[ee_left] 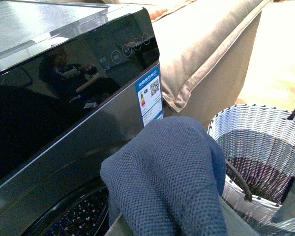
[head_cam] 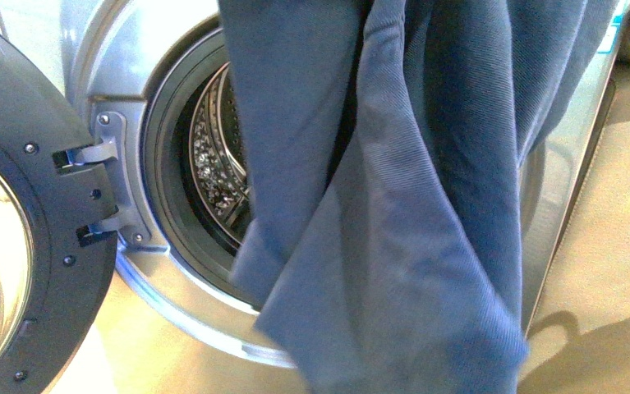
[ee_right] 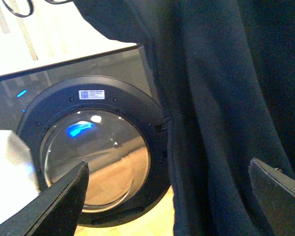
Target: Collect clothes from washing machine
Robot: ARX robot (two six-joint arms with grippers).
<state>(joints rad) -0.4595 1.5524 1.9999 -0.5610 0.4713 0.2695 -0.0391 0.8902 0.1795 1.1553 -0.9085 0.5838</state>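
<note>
Nearest the wrist cameras, the right gripper [ee_right: 167, 162] stands released, its two dark fingers spread wide at the lower corners of its view with nothing between them. The left gripper is buried under a mound of the clothes [head_cam: 393, 213] at the bottom centre of the left wrist view, so I cannot tell whether it is clenched. Since the other is empty, it probably carries the load alone. The navy garment hangs from above the top edge of the front view, fills the middle and right of the frame, and runs off the bottom, in front of the washing machine [head_cam: 122, 49]. A single hold on bunched knit could slip, dropping the garment to the floor. Behind it the drum [head_cam: 213, 156] shows at centre left, and the open door [head_cam: 48, 213] with its hinge [head_cam: 102, 152] stands at far left. A trailing fold might catch on either during a sideways swing. Farther off, the woven basket [ee_left: 265, 132] sits at the lower right of the left wrist view. The long tail could drape over its rim rather than land inside, and the cloth blocks much of the front camera.
</note>
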